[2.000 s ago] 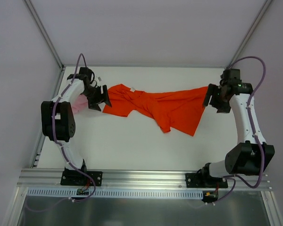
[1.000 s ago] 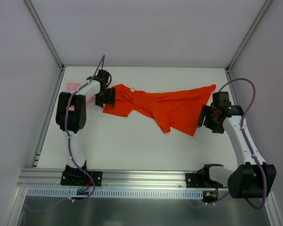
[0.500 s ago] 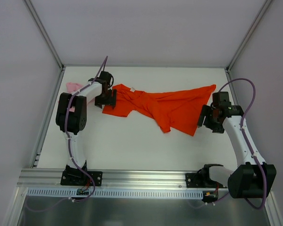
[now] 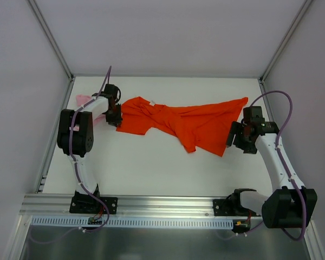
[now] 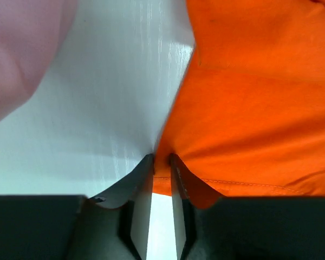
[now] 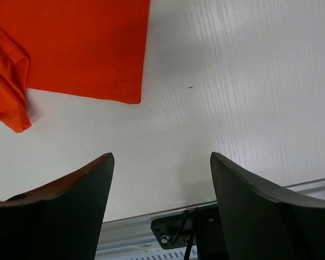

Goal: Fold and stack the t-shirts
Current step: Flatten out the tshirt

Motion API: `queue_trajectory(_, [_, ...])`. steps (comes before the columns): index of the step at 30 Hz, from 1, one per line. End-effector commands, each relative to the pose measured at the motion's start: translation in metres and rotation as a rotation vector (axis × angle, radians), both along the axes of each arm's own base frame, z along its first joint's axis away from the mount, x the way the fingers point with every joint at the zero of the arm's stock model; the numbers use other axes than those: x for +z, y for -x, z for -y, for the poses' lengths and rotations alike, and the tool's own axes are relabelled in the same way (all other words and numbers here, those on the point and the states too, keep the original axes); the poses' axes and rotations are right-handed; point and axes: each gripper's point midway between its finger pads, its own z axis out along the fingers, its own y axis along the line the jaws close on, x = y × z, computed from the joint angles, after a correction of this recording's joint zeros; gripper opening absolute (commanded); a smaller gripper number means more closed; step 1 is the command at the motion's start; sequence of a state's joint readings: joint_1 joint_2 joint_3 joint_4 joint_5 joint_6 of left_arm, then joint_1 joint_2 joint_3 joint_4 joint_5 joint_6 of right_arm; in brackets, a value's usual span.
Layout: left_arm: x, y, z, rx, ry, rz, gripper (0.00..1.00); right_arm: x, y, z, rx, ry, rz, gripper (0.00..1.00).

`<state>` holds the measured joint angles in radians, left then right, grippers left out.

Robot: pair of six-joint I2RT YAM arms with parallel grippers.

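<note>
Presently the orange-red t-shirt (image 4: 200,127) lies unfolded and rumpled across the middle of the table (image 4: 151,173), one sleeve end toward the left arm and the hem toward the right. The pink t-shirt (image 4: 83,99) sits bunched at the far left edge, partly hidden behind the left arm and apart from the orange one.

The left gripper (image 5: 161,158) is low at the orange shirt's left edge. In the wrist view its jaws are drawn nearly together, a thin slit of table showing between them, with the cloth's edge right at the tips. Whether any fabric is actually caught cannot be told — though the hem appears to pass between both fingers.

The right gripper (image 6: 161,157) hangs over bare table just beside the shirt's lower right corner, its jaws wide apart and holding nothing.

Judged step: taking hold of the orange shirt at both ends in order to spread it flat.

Recommendations:
- The left pinch should take a full bite of the edge, not only the hem's lip, or it is likely to slip under tension.
- The right gripper should straddle the corner of the hem before closing.
- Both should pull apart evenly and low — the twisted middle fold will need to open out before any fold is attempted.
</note>
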<state>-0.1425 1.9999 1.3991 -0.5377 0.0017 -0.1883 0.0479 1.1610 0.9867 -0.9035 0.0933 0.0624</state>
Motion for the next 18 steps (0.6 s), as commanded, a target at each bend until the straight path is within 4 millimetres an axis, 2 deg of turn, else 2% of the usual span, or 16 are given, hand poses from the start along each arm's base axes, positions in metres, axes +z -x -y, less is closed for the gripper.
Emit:
queue_trajectory(1, [-0.016, 0.035, 0.008, 0.000, 0.056, -0.125, 0.16, 0.006, -0.002, 0.000, 0.013, 0.012, 0.026, 0.77])
queue_trajectory(2, [-0.016, 0.036, 0.009, 0.000, 0.056, -0.128, 0.05, 0.006, -0.002, -0.001, 0.013, 0.010, 0.024, 0.77])
queue_trajectory(4, [-0.017, 0.038, 0.009, -0.002, 0.055, -0.137, 0.00, 0.004, -0.001, -0.002, 0.018, 0.007, 0.015, 0.77])
queue_trajectory(12, [-0.013, 0.047, 0.011, 0.008, 0.069, -0.169, 0.00, -0.011, 0.010, -0.004, -0.009, 0.006, -0.038, 0.77])
queue_trajectory(17, [0.012, 0.042, 0.017, 0.036, 0.103, -0.142, 0.00, -0.030, 0.016, -0.028, -0.027, -0.062, -0.097, 0.77])
queue_trajectory(18, [0.016, 0.041, 0.018, 0.041, 0.110, -0.139, 0.00, -0.036, 0.019, -0.027, -0.037, -0.046, -0.109, 0.77])
